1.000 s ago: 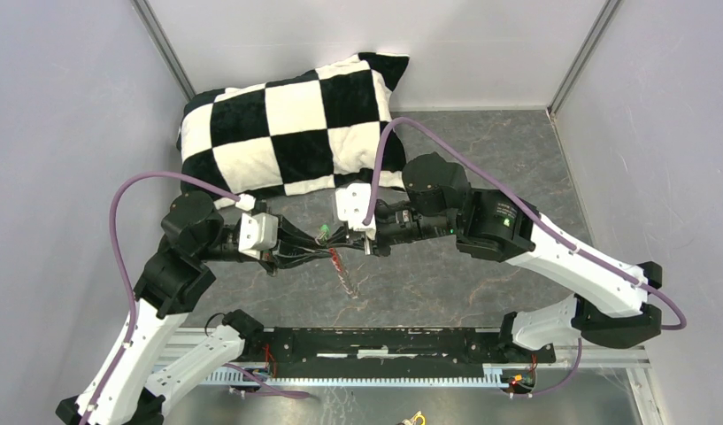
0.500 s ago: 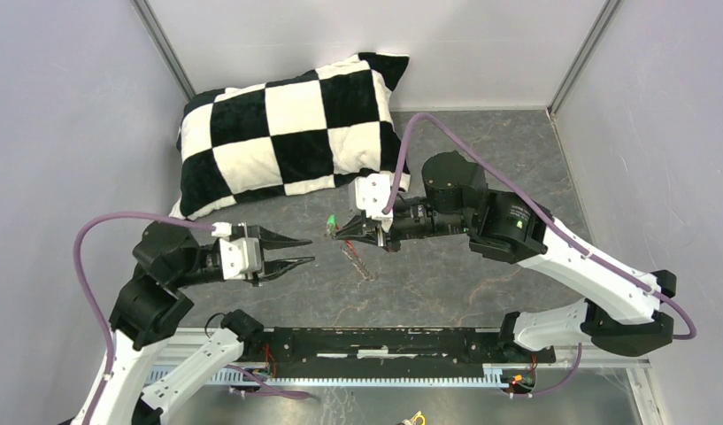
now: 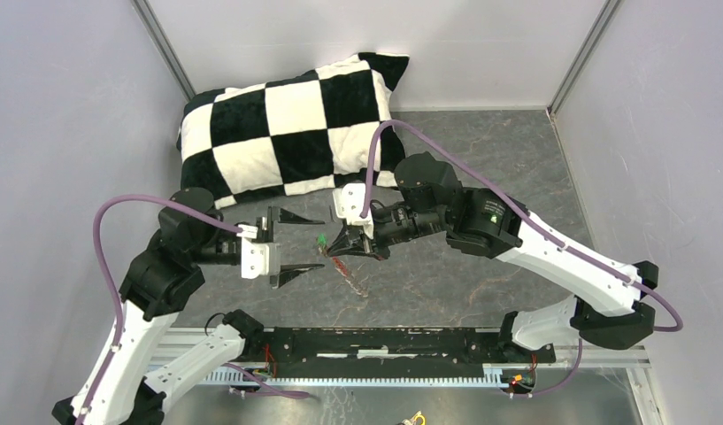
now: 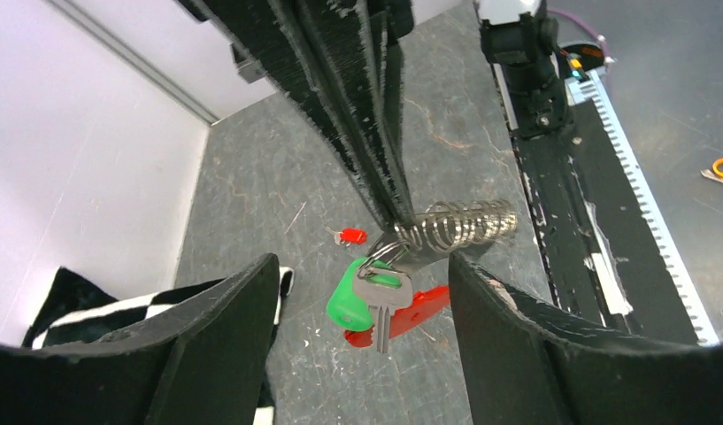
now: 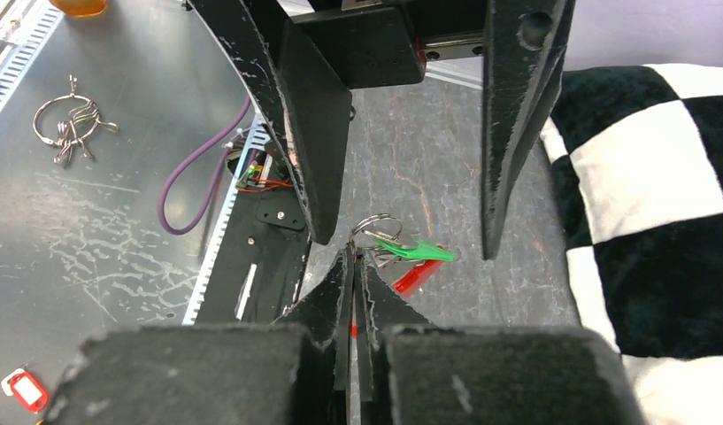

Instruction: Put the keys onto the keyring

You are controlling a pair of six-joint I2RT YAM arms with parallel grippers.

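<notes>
My right gripper point(image 3: 340, 249) point(image 5: 353, 257) is shut on the keyring point(image 4: 464, 226), a silvery ring and coil held above the table. From the ring hang the green-headed key point(image 4: 362, 301) point(image 5: 421, 253) point(image 3: 321, 241) and the long red fob point(image 4: 415, 310) point(image 5: 415, 276). The small red-headed key point(image 4: 350, 236) lies alone on the grey table beyond them. My left gripper point(image 3: 297, 245) point(image 4: 359, 270) stands wide open just left of the hanging keys, one finger on each side of them and touching nothing.
A black-and-white checkered pillow point(image 3: 291, 133) lies at the back left. Grey walls close in on both sides. The black rail point(image 3: 384, 341) runs along the near edge. On the metal shelf lie a wire ring point(image 5: 70, 124) and a red tag point(image 5: 21, 388).
The left gripper, shut at the keys a second ago, drew back to the left, opened wide and came forward again. The right gripper shifted a little, still holding the keyring.
</notes>
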